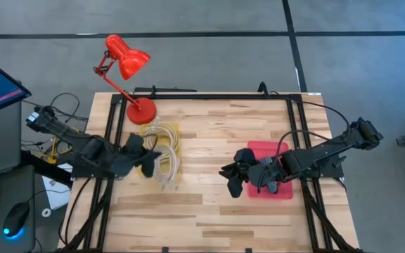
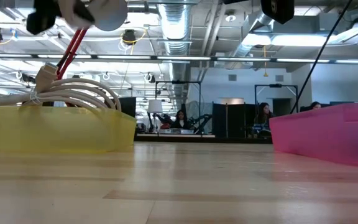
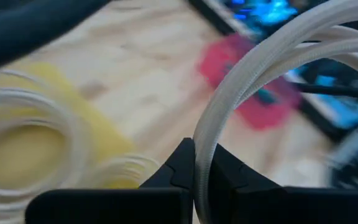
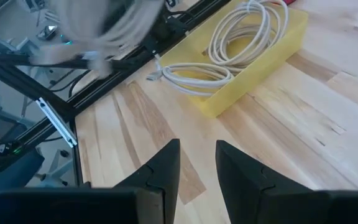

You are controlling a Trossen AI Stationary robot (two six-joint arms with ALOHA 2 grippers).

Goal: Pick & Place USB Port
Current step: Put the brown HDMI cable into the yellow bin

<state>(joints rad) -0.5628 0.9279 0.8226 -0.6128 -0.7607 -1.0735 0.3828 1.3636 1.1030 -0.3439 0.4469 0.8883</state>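
Cable point(image 3: 241, 87) is pinched tight in the left gripper point(image 3: 194, 177), a white loop held up over the yellow bin point(image 1: 162, 156) near the table's point(image 1: 209, 211) left edge. More white cable coils point(image 4: 241, 31) sit in that bin, one end spilling over its rim. Over by the right edge, the right gripper point(image 4: 197, 165) hangs just beside the pink bin point(image 1: 269, 172), fingers partly apart with nothing between them. Red desk lamp point(image 1: 126, 63) stands at the far left corner.

I count two bins on my table: one yellow bin point(image 1: 171, 131) and one pink bin point(image 1: 259, 150). One red lamp point(image 1: 126, 60) stands there too. The white cables point(image 4: 241, 25) are too tangled to count.
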